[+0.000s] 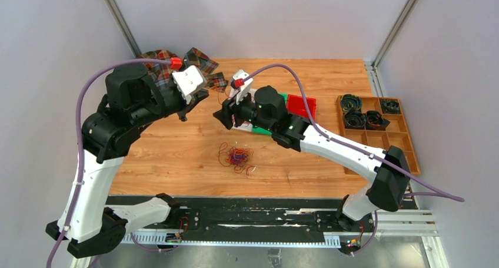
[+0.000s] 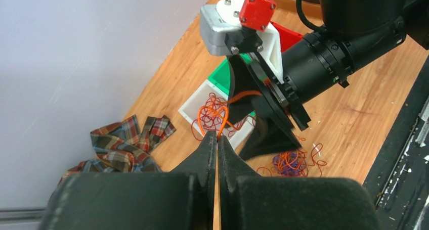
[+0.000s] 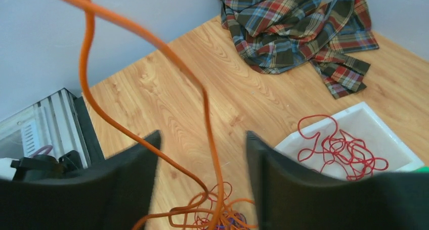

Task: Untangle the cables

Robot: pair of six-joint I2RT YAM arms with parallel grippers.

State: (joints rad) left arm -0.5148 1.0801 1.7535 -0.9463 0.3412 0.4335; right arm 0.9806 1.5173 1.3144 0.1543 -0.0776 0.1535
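Up from the tangle (image 1: pixel 236 156), orange cable (image 3: pixel 206 108) runs through half-open right pincer (image 3: pixel 201 139) to left pincer (image 2: pixel 216 139), clamped shut on it.

Red, orange and purple cables (image 1: pixel 236 156) lie loosely tangled on the bench (image 1: pixel 170 156); one orange cable (image 3: pixel 82 68) stretches upward from them.

Wooden table (image 1: pixel 176 156), light grain. Far-left corner: crumpled plaid cloth (image 1: pixel 197 59). Middle, toward near edge: cables (image 1: pixel 237 156), loose red-orange-purple tangle resting on wood. Behind tangle, mid-table: white tray (image 3: pixel 377 126), green tray (image 1: pixel 263 131), red tray (image 1: pixel 303 106), close together. Right edge: wooden compartment box (image 1: pixel 412 156), dark coils in far compartments.
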